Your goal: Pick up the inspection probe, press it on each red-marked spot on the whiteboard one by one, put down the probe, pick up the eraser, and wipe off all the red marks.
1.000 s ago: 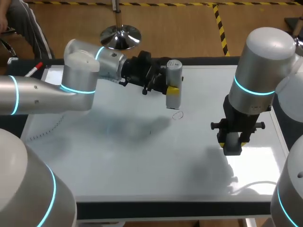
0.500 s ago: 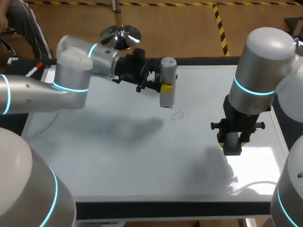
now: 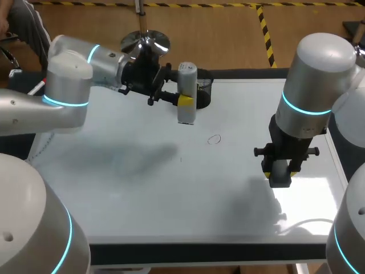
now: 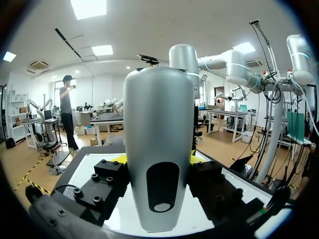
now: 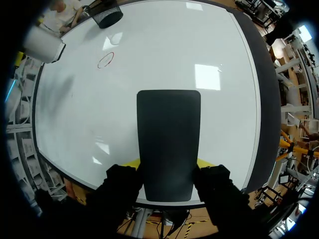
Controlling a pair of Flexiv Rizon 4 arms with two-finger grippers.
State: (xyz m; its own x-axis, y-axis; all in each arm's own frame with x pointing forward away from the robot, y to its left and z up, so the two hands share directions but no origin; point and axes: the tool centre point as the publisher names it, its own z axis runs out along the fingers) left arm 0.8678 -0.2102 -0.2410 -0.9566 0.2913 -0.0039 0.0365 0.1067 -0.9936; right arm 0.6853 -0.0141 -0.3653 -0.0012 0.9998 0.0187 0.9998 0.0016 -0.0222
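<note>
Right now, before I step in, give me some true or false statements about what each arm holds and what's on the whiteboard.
1. The left arm has its jaws shut on the probe. True.
2. One red ring shows on the whiteboard. True.
3. The probe's tip is pressed on that ring. False: the probe is apart from it, nearer the board's far edge.
4. The right arm has empty jaws. False: they are shut on the black eraser.
5. A black mesh cup stands by the board's far edge. True.
</note>
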